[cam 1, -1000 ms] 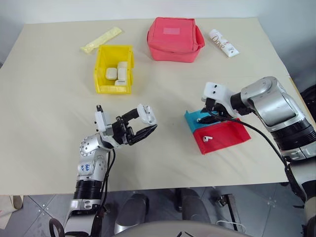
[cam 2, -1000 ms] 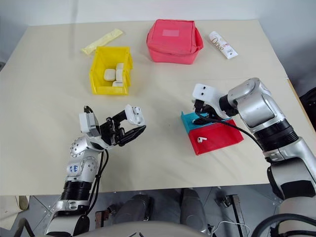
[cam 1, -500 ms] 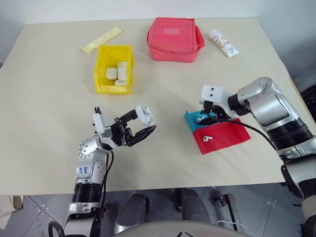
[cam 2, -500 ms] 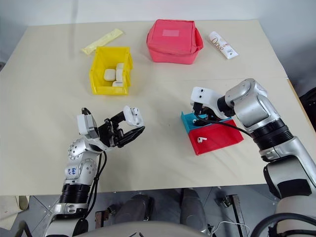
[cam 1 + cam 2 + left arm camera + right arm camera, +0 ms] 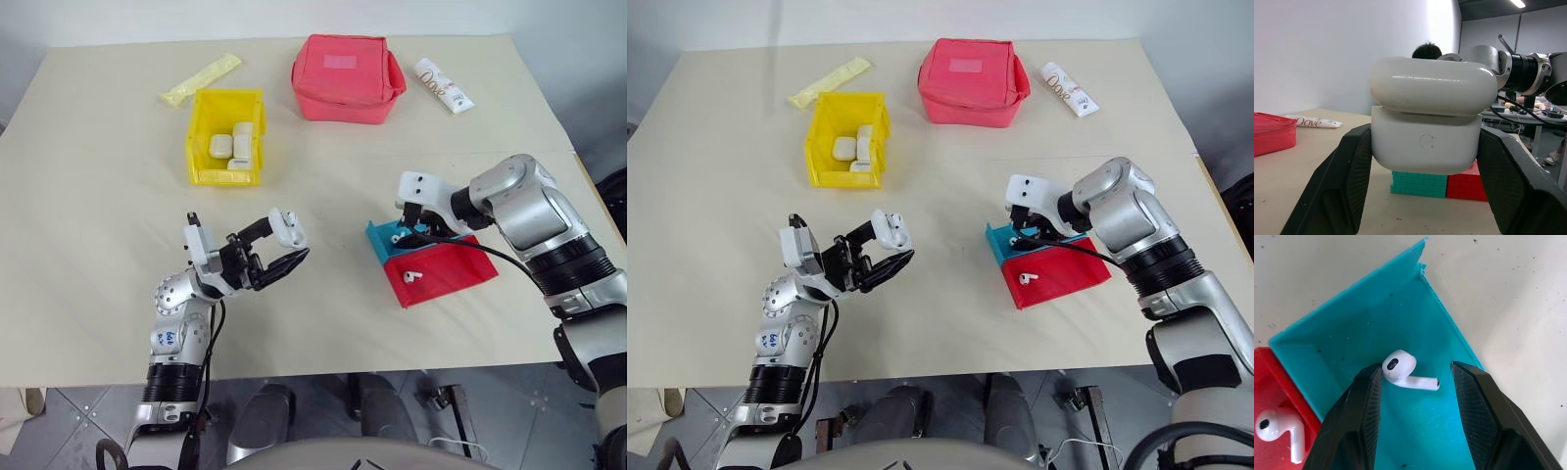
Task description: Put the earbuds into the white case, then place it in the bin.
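Observation:
The white case (image 5: 287, 228) is held above the table, lid uppermost, with my left gripper (image 5: 284, 245) shut on its sides; the left wrist view shows the white case (image 5: 1432, 127) between both fingers. My right gripper (image 5: 407, 231) hangs low over the blue end of the blue-and-red tray (image 5: 451, 266), open. One of the earbuds (image 5: 1400, 368) lies in that blue part between the right fingers (image 5: 1369, 396), close to one of them. A second earbud (image 5: 413, 275) lies in the red part. The yellow bin (image 5: 201, 147) stands at the back left.
Several white cases lie inside the bin. A red fabric pouch (image 5: 345, 76) sits at the back middle, a white lettered tube (image 5: 443, 84) to its right, and a pale yellow sachet (image 5: 201, 78) behind the bin.

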Controlling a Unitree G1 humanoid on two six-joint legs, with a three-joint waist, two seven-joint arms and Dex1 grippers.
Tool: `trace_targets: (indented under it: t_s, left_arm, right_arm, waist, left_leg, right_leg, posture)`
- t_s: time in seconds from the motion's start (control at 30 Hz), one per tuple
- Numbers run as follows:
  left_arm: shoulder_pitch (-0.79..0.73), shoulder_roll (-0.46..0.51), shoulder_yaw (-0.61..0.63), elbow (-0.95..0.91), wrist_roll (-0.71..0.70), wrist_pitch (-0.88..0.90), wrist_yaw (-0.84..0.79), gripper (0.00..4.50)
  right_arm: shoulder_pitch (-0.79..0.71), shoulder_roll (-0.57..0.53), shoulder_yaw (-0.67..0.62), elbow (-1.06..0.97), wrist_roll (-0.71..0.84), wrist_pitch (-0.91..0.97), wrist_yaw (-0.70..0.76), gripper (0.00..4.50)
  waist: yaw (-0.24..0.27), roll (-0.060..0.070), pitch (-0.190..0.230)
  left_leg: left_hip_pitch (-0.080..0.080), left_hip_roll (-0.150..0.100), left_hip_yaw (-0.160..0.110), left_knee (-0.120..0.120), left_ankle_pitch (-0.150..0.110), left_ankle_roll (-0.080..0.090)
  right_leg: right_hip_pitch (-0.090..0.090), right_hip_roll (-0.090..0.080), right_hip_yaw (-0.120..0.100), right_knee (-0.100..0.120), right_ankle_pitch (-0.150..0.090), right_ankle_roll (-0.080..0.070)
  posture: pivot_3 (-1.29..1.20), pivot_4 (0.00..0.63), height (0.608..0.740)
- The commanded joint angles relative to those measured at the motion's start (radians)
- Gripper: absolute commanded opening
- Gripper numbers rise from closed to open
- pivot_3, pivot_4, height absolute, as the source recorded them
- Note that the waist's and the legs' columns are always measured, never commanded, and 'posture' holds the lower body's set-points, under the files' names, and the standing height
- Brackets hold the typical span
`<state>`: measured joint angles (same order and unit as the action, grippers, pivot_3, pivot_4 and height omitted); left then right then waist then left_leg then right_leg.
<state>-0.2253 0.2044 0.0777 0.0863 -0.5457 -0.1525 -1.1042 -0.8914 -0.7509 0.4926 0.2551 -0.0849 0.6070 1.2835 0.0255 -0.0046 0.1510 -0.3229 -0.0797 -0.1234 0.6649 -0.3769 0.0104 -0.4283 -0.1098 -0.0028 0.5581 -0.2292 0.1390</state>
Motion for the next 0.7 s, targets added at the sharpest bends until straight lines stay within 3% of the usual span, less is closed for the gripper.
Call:
trace_targets:
  t_s: [0.03, 0.7]
  left_arm:
    - [0.005, 0.003, 0.003, -0.044, -0.018, -0.012, 0.006, 2.81]
    - [-0.038, -0.005, 0.001, 0.002, -0.013, -0.022, -0.004, 2.81]
  right_arm:
    - [-0.012, 0.003, -0.012, 0.011, -0.019, -0.027, -0.001, 2.28]
    - [-0.074, 0.029, -0.074, 0.05, -0.024, -0.028, -0.059, 2.28]
  waist:
    - [0.0, 0.0, 0.0]
    - [-0.001, 0.0, 0.0]
  left_leg:
    - [0.0, 0.0, 0.0, 0.0, 0.0, 0.0]
    - [0.0, 0.0, 0.0, 0.0, 0.0, 0.0]
  right_leg:
    - [0.0, 0.0, 0.0, 0.0, 0.0, 0.0]
    - [0.0, 0.0, 0.0, 0.0, 0.0, 0.0]
  posture:
    - [0.0, 0.15, 0.74]
    - [0.0, 0.15, 0.74]
